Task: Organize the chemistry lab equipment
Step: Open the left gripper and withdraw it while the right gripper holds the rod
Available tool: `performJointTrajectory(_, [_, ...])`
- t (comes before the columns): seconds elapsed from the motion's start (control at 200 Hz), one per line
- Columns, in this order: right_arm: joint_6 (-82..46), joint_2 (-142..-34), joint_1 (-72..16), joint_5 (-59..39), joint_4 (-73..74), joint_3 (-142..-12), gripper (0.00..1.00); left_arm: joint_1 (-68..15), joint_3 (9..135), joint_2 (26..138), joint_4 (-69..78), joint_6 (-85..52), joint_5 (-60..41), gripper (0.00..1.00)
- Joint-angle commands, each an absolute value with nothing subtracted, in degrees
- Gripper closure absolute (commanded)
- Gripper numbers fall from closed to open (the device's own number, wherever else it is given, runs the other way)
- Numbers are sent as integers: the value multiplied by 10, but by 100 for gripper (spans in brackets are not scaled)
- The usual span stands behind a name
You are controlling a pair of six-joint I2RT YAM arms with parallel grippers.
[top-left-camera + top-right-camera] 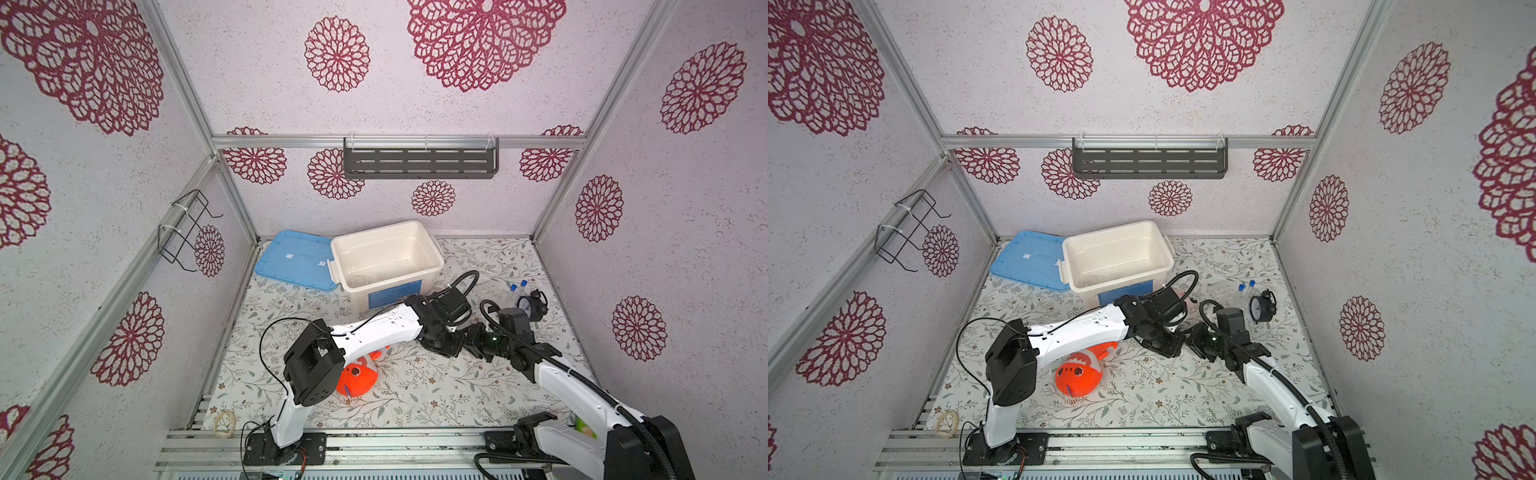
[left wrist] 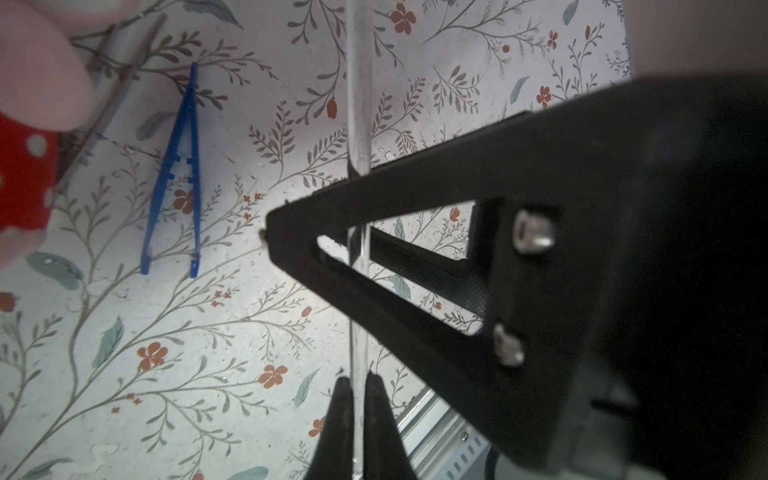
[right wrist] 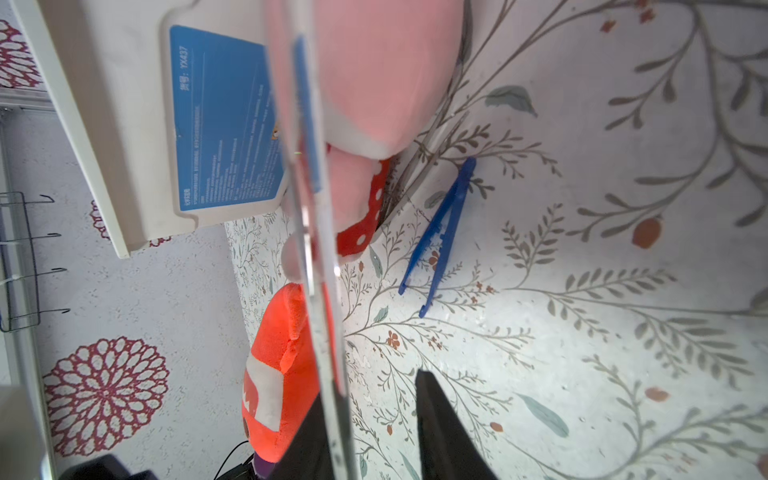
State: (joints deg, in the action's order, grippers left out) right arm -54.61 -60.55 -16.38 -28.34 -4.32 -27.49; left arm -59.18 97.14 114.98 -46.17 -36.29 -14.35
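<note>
My left gripper [image 2: 358, 376] is shut on a thin clear rod [image 2: 358, 104], which runs straight out past its fingertips above the table. My right gripper [image 3: 374, 386] faces it in both top views [image 1: 473, 340]. Its jaws stand apart around the same rod [image 3: 316, 249], which lies against one finger while the other finger is clear of it. Dark blue tweezers [image 3: 440, 232] lie flat on the mat beside the grippers, and a slim metal tool [image 3: 432, 145] lies partly under the pink doll. Two blue-capped tubes [image 1: 517, 291] stand at the right.
An open white box [image 1: 432, 253] stands at the back with faint clear glassware [image 1: 361, 280] inside, and its blue lid [image 1: 291, 262] lies to its left. The pink doll [image 3: 374, 75] lies by the box. An orange plush fish [image 1: 357, 380] sits under the left arm. A black alarm clock [image 1: 534, 307] stands by the tubes.
</note>
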Motion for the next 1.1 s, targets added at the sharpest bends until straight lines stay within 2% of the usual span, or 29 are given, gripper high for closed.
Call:
performJointTrajectory(0.0, [-566,-596,-168,-290,-6,-273,71,-584,963,1131,-434,-370,-148,98])
performJointTrajectory(0.255, [-580,-574,-169,-273,0,-276,86,-581,954,1097,-426,-378,-143,97])
performJointTrajectory(0.35, [-581,-567,-169,-264,4,-282,93,-578,945,1087,-420,-384,-142,92])
performJointTrajectory(0.53, [-551,-569,-168,-238,-26,-328,94,-569,923,1049,-427,-390,-147,79])
performJointTrajectory(0.716, [-487,-602,-169,-202,-79,-420,94,-543,901,971,-445,-396,-124,60])
performJointTrajectory(0.881, [-446,-663,-173,-175,-102,-525,94,-494,873,885,-474,-406,-94,54])
performJointTrajectory(0.981, [-543,-717,-178,-165,-141,-612,93,-453,853,829,-498,-410,-73,49])
performJointTrajectory(1.096, [-631,-777,-228,-126,-138,-711,93,-389,831,770,-534,-405,-48,39])
